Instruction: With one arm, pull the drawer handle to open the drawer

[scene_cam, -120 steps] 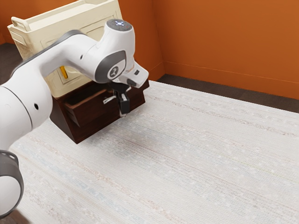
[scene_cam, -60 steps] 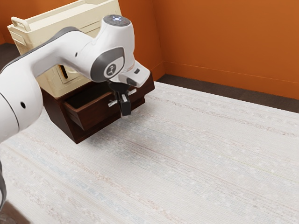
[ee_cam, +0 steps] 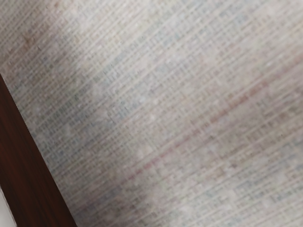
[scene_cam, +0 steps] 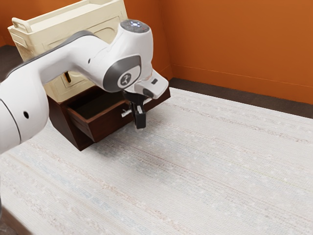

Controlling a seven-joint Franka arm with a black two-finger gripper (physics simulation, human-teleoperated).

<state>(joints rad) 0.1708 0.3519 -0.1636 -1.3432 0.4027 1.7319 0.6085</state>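
My black gripper (scene_cam: 137, 113) is at the front of the dark brown drawer (scene_cam: 108, 121), shut on the silver bar handle (scene_cam: 125, 113), whose end sticks out beside it. The drawer stands partly pulled out of the dark cabinet (scene_cam: 65, 123), with its hollow inside visible from above. In the wrist view, a dark brown wooden strip (ee_cam: 29, 170) of the furniture crosses the lower left corner, with a small pale patch beside it. My hand hides part of the handle.
A cream cabinet (scene_cam: 54, 41) with a raised rim stands on top of the dark one. A pale striped rug (scene_cam: 195, 161) covers the surface in front, and orange walls (scene_cam: 239, 39) rise behind.
My hand has moved outward, toward the exterior view's right, and the handle and drawer have come with it. The drawer stands further open than before.
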